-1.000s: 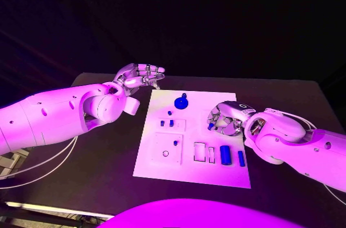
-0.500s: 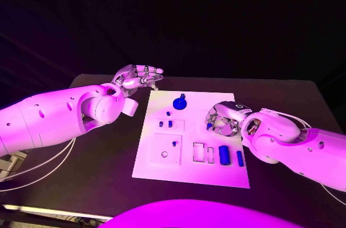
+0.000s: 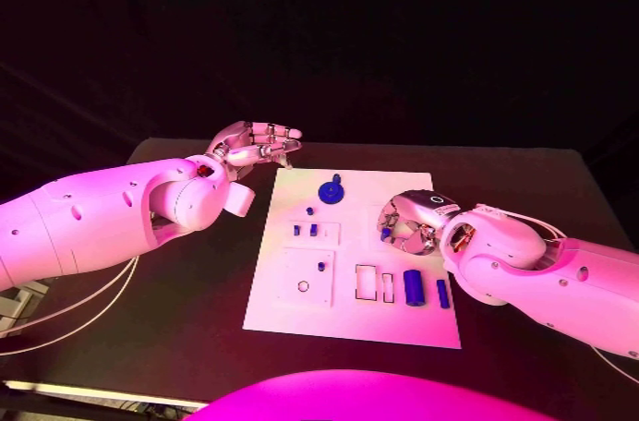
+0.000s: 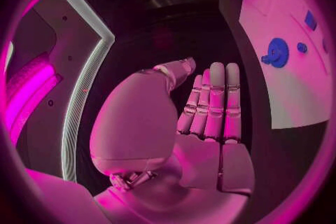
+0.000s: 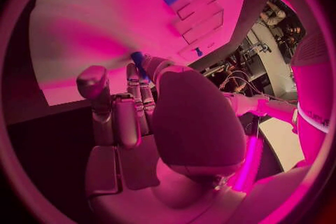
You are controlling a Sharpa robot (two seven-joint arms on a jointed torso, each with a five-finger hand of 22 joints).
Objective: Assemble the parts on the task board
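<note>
Holding still, right hand [image 3: 410, 223] now hovers over white rectangular task board [image 3: 295, 312], fingers pinching one small blue part [image 5: 137, 59].
Left hand [image 3: 253, 142] waits off the board's far corner, fingers straight, pressed together; one blue round gear-like part [image 3: 331, 191], two blue bars [image 3: 415, 287] on board.

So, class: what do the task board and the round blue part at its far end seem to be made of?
Task board: probably rigid plastic, matt white; flat, with crisp rectangular recesses. Round blue part: likely moulded or printed plastic; uniform colour, toothed rim in the left wrist view.
</note>
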